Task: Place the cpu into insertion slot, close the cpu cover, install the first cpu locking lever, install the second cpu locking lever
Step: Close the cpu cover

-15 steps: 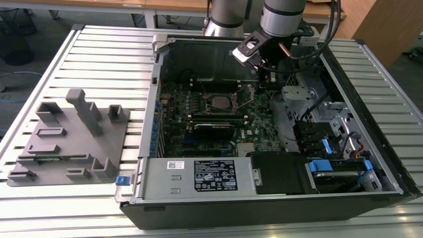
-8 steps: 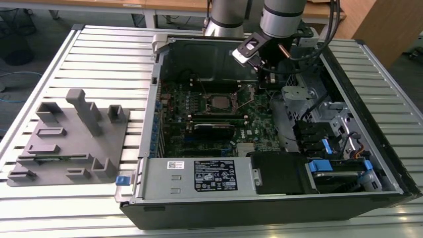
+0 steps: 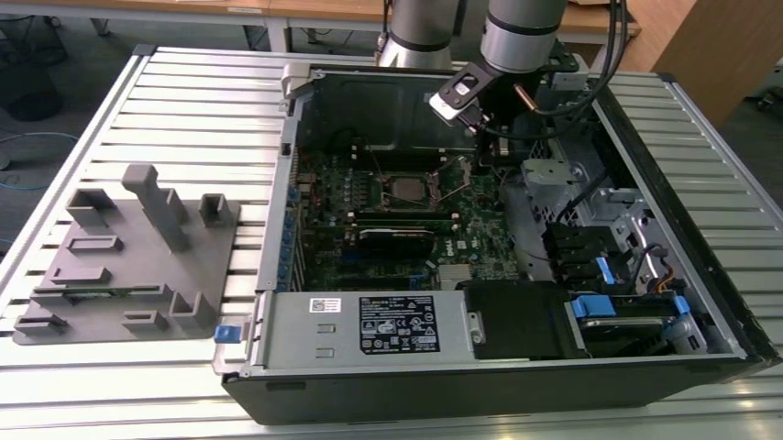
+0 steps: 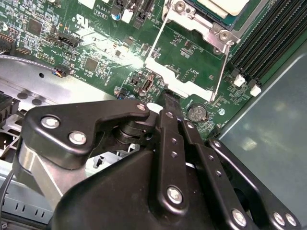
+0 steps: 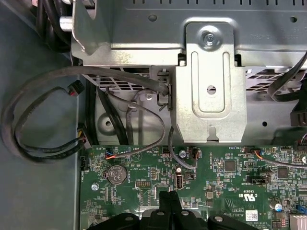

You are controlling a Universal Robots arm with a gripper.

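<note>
The cpu (image 4: pixel 223 5), a flat square with a dull pale metal top, lay seated in the insertion slot (image 4: pixel 211 29), whose silvery rim stood out against the green circuit board (image 4: pixel 96 28). The cpu cover (image 4: pixel 178 80), a thin bright metal frame, appeared swung open beside the slot, with board showing through its cut-out. The gripper (image 4: pixel 169 98) had its black fingers drawn together on nothing, its tip at the cover's outer bar. Closing the cover well would probably call for a steady push at the bar's middle, clear of the thin wire lever (image 4: pixel 221 67) and the round coin cell (image 4: pixel 195 113).
</note>
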